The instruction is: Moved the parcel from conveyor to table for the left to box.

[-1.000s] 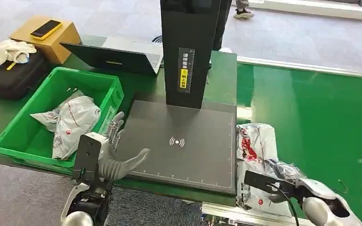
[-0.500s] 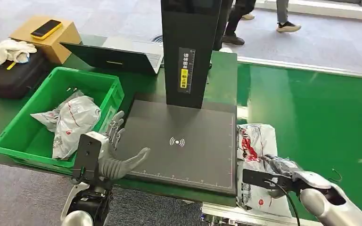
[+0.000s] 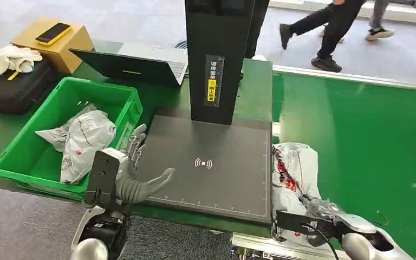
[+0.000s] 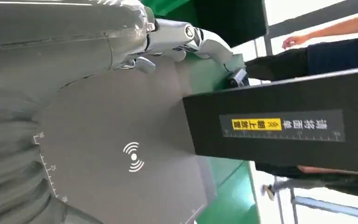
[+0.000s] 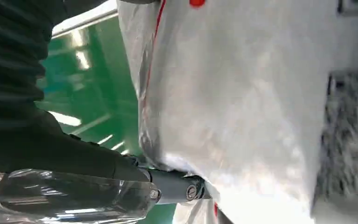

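Note:
The parcel (image 3: 295,170), a white plastic bag with red print, lies on the green conveyor (image 3: 368,141) just right of the black scanner plate (image 3: 211,168). My right hand (image 3: 322,212) is at the parcel's near end, fingers against the bag. In the right wrist view a finger (image 5: 177,189) runs along the edge of the parcel (image 5: 242,93); a firm grip cannot be made out. My left hand (image 3: 135,176) hovers at the plate's left edge, fingers spread and holding nothing; its fingers (image 4: 182,35) reach over the plate (image 4: 121,140).
A green bin (image 3: 16,162) holding other white parcels (image 3: 84,141) stands left of the plate. A black scanner column (image 3: 214,59) rises behind it. A laptop (image 3: 135,65), a cardboard box (image 3: 59,46) and a black case (image 3: 11,89) lie farther back. A person (image 3: 336,27) walks past.
My right hand has drawn back along the parcel toward the conveyor's near edge. The left hand has hardly moved. People walk across the floor at the back.

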Controlling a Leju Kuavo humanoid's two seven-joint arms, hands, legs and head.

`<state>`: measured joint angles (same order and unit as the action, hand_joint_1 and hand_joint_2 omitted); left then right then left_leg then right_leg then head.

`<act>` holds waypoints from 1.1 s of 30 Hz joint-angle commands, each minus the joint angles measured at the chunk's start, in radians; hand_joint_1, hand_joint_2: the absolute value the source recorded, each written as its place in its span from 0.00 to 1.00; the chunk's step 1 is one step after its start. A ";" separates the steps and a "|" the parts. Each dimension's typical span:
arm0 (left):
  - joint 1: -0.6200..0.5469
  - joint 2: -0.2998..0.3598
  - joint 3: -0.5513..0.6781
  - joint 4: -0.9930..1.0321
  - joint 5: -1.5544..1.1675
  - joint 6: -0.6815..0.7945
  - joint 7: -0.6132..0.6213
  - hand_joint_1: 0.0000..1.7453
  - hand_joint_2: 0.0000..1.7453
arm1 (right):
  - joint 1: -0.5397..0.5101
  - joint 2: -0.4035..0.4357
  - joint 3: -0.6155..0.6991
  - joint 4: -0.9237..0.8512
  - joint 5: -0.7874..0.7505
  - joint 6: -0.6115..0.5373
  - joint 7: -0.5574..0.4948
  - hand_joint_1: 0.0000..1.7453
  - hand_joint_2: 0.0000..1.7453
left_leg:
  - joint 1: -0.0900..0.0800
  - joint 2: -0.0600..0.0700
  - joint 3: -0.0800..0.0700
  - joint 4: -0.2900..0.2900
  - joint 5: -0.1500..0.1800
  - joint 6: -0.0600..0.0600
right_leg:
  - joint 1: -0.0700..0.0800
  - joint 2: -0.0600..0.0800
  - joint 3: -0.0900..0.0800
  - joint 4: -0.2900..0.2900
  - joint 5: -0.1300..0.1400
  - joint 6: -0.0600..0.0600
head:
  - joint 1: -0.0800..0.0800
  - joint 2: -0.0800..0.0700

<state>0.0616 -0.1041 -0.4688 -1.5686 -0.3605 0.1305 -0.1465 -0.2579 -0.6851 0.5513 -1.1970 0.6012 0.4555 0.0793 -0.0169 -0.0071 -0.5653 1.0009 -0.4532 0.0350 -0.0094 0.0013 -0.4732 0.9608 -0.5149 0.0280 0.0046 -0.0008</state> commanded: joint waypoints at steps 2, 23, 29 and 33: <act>-0.060 0.030 -0.051 0.096 0.015 -0.006 -0.003 0.00 1.00 | 0.088 0.110 0.083 0.181 0.010 -0.030 -0.010 0.00 1.00 | 0.003 -0.003 0.005 -0.004 0.001 -0.003 | 0.002 -0.004 0.007 -0.006 0.001 -0.001 | 0.000 0.000; -0.025 0.017 -0.024 0.073 0.011 0.003 -0.009 0.00 1.00 | 0.079 0.149 0.079 0.261 0.058 -0.066 -0.024 1.00 1.00 | 0.003 0.001 0.017 -0.002 -0.001 -0.003 | 0.003 0.001 0.017 -0.005 0.001 -0.002 | 0.000 0.000; -0.025 0.017 -0.024 0.073 0.011 0.003 -0.009 0.00 1.00 | 0.079 0.149 0.079 0.261 0.058 -0.066 -0.024 1.00 1.00 | 0.004 0.000 0.017 -0.004 0.002 -0.004 | 0.004 0.000 0.018 -0.007 0.002 -0.002 | 0.000 0.000; -0.028 0.014 -0.021 0.074 0.010 0.001 -0.011 0.00 1.00 | 0.090 0.148 0.073 0.240 0.059 -0.072 -0.021 1.00 1.00 | 0.004 0.001 0.019 -0.002 0.000 -0.003 | 0.004 0.001 0.020 -0.005 0.001 -0.002 | 0.000 0.000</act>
<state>0.0511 -0.1041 -0.4940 -1.5393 -0.3502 0.1343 -0.1568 -0.2565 -0.5982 0.5852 -1.0506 0.6619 0.3761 0.0446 -0.0147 -0.0028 -0.5440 1.0008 -0.4553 0.0346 -0.0072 0.0059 -0.4529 0.9585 -0.5154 0.0270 0.0050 -0.0008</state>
